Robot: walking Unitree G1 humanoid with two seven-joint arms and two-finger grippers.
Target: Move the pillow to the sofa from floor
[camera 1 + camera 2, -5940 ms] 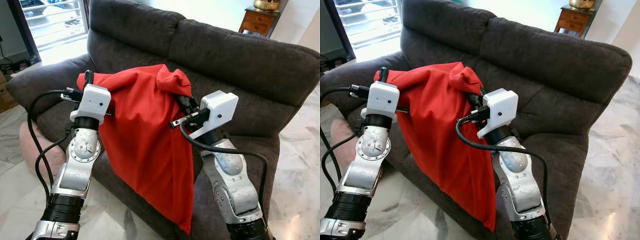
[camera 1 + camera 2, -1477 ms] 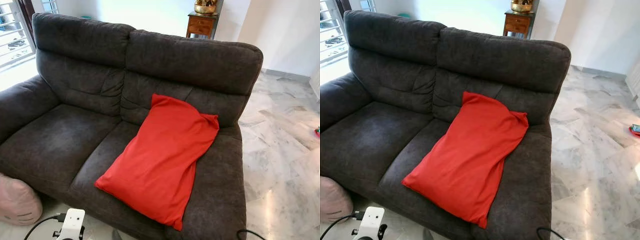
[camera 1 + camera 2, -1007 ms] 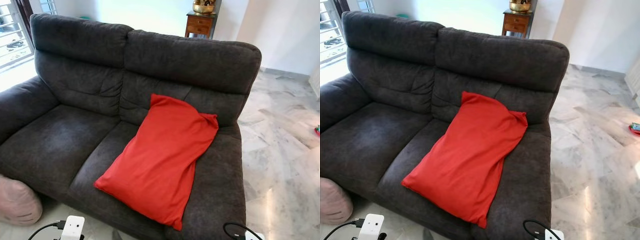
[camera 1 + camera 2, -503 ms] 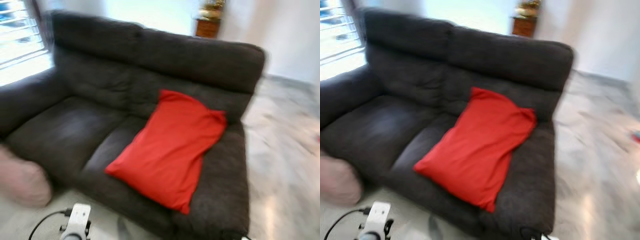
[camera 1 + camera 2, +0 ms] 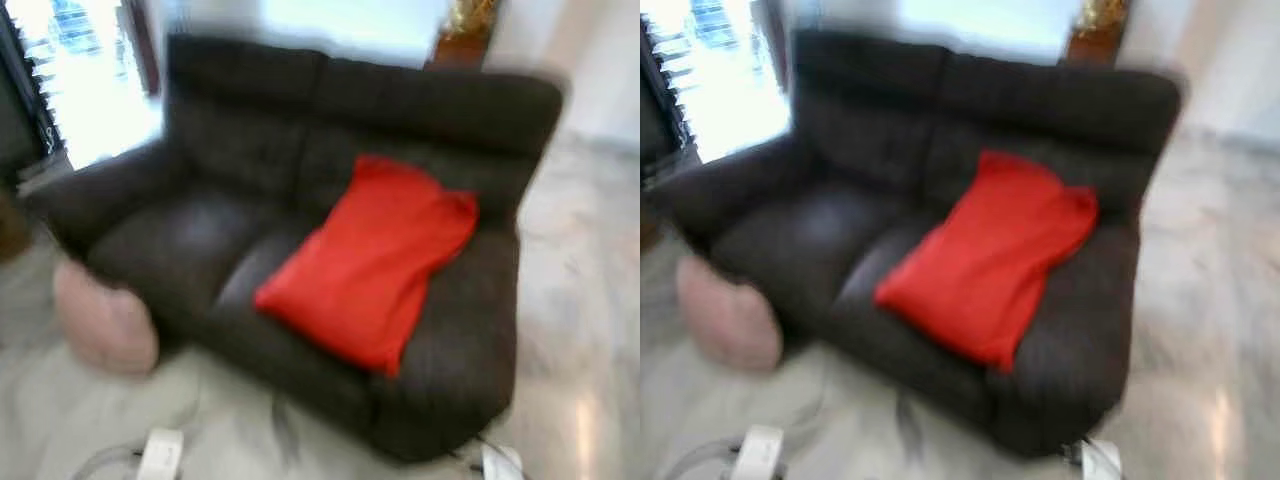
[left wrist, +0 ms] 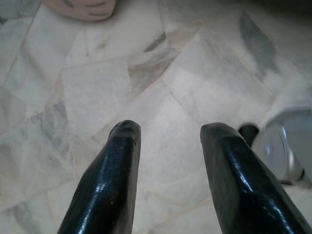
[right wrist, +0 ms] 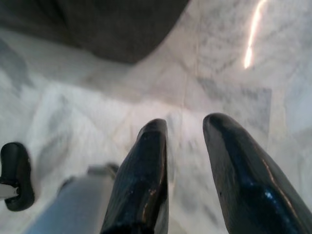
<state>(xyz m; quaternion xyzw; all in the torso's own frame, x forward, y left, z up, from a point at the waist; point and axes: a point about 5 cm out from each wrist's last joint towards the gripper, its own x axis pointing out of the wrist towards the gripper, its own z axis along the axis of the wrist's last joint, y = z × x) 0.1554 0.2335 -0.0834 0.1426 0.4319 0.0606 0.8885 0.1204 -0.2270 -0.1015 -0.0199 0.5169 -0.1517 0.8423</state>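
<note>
A dark grey fabric two-seat sofa [image 5: 200, 240] carries the red cloth pillow [image 5: 372, 262], propped on its right seat against the backrest; a pink round cushion [image 5: 103, 318] lies on the marble floor [image 6: 97, 87]. The left gripper [image 6: 168, 134] and right gripper [image 7: 187, 129] hang low over the tiles, fingers parted and empty, their job apparently done.

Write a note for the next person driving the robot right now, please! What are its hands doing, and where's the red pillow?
Left gripper: open, holding nothing, hanging low over the marble floor.
Right gripper: open, holding nothing, also down near the floor by the sofa's corner.
Red pillow: lying on the dark sofa, on the right-hand seat, leaning against the backrest.
Done: pillow is on the sofa.
Left: nothing for the red pillow. A pink cushion sits on the floor by the sofa's left front. Head views are blurred.
</note>
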